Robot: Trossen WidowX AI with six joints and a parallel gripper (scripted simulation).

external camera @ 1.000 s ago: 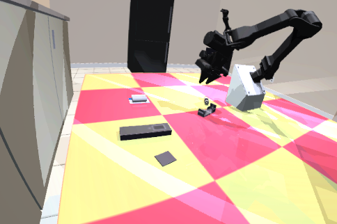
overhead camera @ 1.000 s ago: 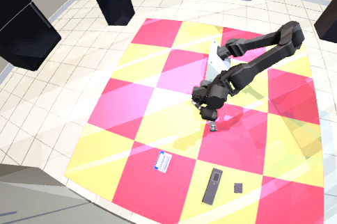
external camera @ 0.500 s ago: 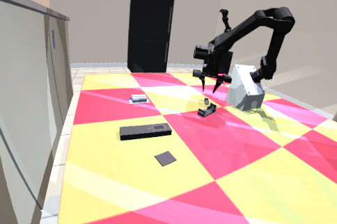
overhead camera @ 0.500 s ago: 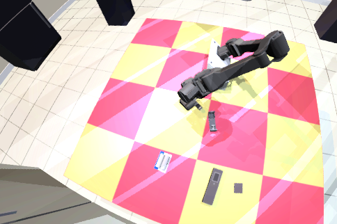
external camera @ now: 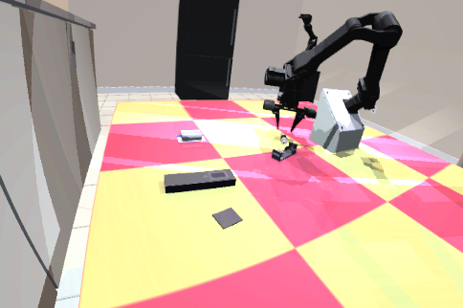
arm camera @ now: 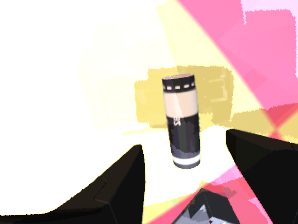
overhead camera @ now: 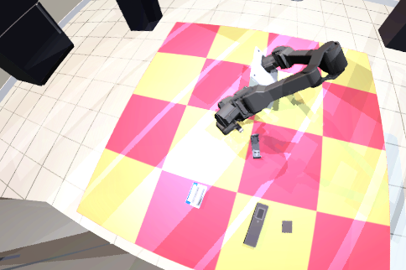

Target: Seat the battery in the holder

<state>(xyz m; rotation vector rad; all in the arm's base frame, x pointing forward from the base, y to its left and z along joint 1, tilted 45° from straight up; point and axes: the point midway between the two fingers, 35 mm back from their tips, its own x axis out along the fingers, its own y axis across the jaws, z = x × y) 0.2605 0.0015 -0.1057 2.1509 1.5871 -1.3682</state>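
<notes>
A tiled floor, a tall black cabinet (external camera: 207, 36) against the back wall and pale counter fronts surround the table (overhead camera: 126, 141), which is covered in large pink and yellow squares. On it, the battery (arm camera: 180, 121) lies on its side on a yellow and white patch, a short cylinder with a pale upper part and a dark lower part, just beside one end of the holder (overhead camera: 256, 146), apart from it and not seated in it. The holder is a small dark tray lying lengthwise near the middle of the table. The gripper (external camera: 286, 116) hangs above the battery with its fingers pointing down, spread to about half their range with nothing between them; in the wrist view the two dark fingers frame the battery from either side without touching it. The arm (overhead camera: 289, 78) reaches out from its pale grey base block (external camera: 335, 120). Nearer the front edge lie a long dark remote-like slab (overhead camera: 255, 225), a small dark square tile (overhead camera: 287, 226) and a small white and blue card (overhead camera: 196, 194), all well apart from the holder.
</notes>
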